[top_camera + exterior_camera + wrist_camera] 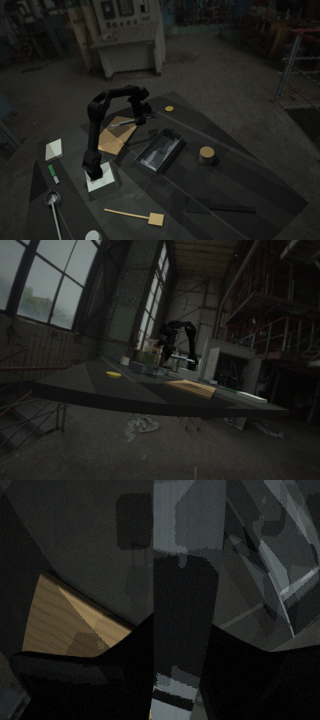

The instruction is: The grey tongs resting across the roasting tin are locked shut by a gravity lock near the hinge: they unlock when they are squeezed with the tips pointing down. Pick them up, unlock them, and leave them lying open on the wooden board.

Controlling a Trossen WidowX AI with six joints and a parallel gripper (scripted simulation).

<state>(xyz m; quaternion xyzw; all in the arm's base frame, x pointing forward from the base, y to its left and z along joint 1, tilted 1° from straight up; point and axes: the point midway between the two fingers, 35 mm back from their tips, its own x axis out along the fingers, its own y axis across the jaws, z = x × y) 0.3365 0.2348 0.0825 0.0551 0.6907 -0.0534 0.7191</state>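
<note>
Tongs in closed hand, unbranded-looking grey.Tongs clamped in the hand, aloft

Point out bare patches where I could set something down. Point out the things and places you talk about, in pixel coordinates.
Bare: between the roasting tin [144, 165] [144, 369] and black spatula [197, 205]; also between the tin and wooden-topped cylinder [206, 155] [124, 360]. Crowded: over the wooden board [113, 142] [191, 388] [75, 615], where the tongs [127, 123] [180, 359] [187, 520] hang.

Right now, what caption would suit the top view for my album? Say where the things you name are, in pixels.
Black gripper [140, 120] holding grey tongs [127, 122] above the table, beside a roasting tin [145, 165].
</note>
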